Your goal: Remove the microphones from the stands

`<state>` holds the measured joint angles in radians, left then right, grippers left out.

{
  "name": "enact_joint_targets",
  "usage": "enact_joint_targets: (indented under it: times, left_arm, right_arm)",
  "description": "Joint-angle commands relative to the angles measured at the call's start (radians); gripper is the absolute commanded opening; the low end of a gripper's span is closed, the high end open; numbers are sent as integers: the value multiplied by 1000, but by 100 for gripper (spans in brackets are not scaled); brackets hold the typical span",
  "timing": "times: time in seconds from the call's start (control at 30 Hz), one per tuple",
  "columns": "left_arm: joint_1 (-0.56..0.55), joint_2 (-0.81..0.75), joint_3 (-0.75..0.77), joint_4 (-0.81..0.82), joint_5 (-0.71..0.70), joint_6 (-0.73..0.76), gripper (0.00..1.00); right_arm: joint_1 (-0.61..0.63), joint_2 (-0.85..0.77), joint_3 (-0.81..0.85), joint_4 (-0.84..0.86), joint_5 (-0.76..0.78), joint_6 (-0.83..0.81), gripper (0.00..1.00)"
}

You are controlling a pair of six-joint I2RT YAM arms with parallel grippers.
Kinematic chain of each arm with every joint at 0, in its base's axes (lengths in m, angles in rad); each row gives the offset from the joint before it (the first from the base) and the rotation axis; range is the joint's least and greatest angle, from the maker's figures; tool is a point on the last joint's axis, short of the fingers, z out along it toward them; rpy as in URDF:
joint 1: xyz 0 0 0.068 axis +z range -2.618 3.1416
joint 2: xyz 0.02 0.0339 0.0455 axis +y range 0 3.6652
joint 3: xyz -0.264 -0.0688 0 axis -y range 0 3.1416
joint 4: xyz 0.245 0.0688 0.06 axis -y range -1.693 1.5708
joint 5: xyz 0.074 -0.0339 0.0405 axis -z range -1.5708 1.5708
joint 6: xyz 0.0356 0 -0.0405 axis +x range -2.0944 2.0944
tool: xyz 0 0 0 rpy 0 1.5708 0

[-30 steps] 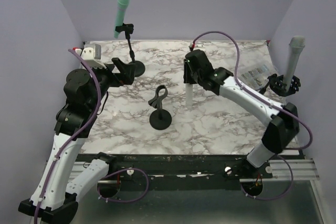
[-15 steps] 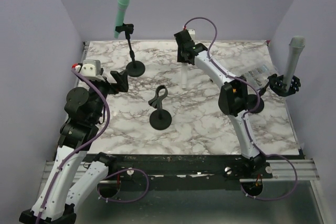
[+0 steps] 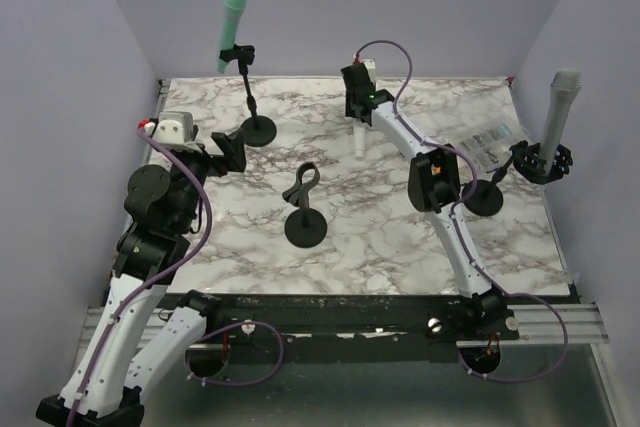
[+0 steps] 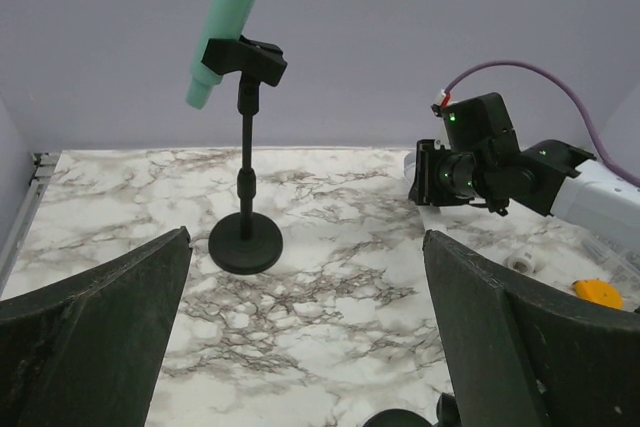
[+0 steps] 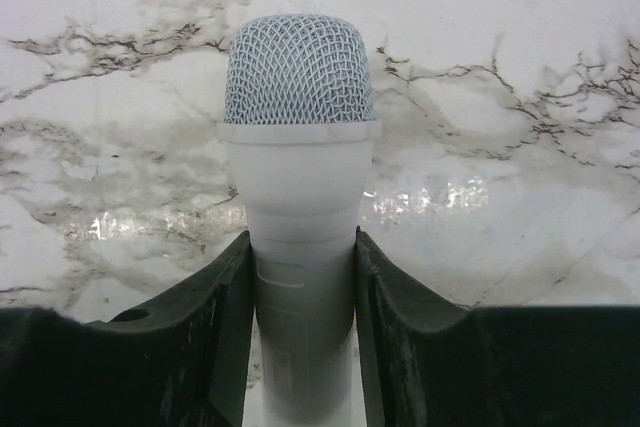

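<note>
Starting nearest the arm bases, the empty stand (image 3: 305, 228) sits on the marble table (image 3: 400, 237) about mid-way across, its forked clip (image 3: 302, 184) open to the air with nothing in it. That suggests it is the holder the task concerns and that the removal itself is done. Just left of it and a little farther back, the left gripper (image 3: 232, 153) hangs above the table with its jaws spread wide and nothing between them. It looks parked out of the way rather than at work, its wrist camera facing the far wall. Over at the right edge a grey microphone (image 3: 558, 107) leans in the clip of its own stand (image 3: 486, 198), untouched. Farther back, the right gripper (image 3: 357, 115) reaches over the far middle of the table and pinches the white microphone (image 5: 298, 67) by its body. The fingers (image 5: 220, 337) press on either side just behind the collar, and the mesh head points toward the far wall. Holding the shaft rather than the head probably gives flat, firm contact. Whether the head touches the surface cannot be told. Farthest left, a green microphone (image 4: 236, 2) rests slanted in a tall stand (image 4: 245, 242), well apart from both grippers.
</note>
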<state>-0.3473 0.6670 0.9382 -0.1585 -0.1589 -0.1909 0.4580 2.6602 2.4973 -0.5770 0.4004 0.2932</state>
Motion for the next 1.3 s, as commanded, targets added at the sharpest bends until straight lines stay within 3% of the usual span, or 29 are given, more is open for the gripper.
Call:
enact_joint_targets:
  times: [0.0,0.17,0.57,0.73,0.9,1.03,1.27]
  left_arm:
    - [-2,16,-8,14,1,8,95]
    - [-2,27,-9,14,1,7,94]
    - [-2,41,-14,16,-4,11,92]
    - [-2,46,-21,21,-15,21,92]
    - [-2,56,-26,23,-29,26,91]
    - [-3,56,-27,23,-45,34,92]
    - [-2,52,-38,36,-55,10,98]
  right_arm:
    - [0,54,49,112,37,-46,1]
    - [-1,91,65,180,46,-92,3]
    - [-3,121,73,207,14,-106,47]
    - [-3,94,99,195,-15,-110,78]
    - [-1,-29,100,93,-31,-86,85]
    - [4,-267,-82,-3,-95,-10,87]
    - [76,-740,-706,83,-213,90,93]
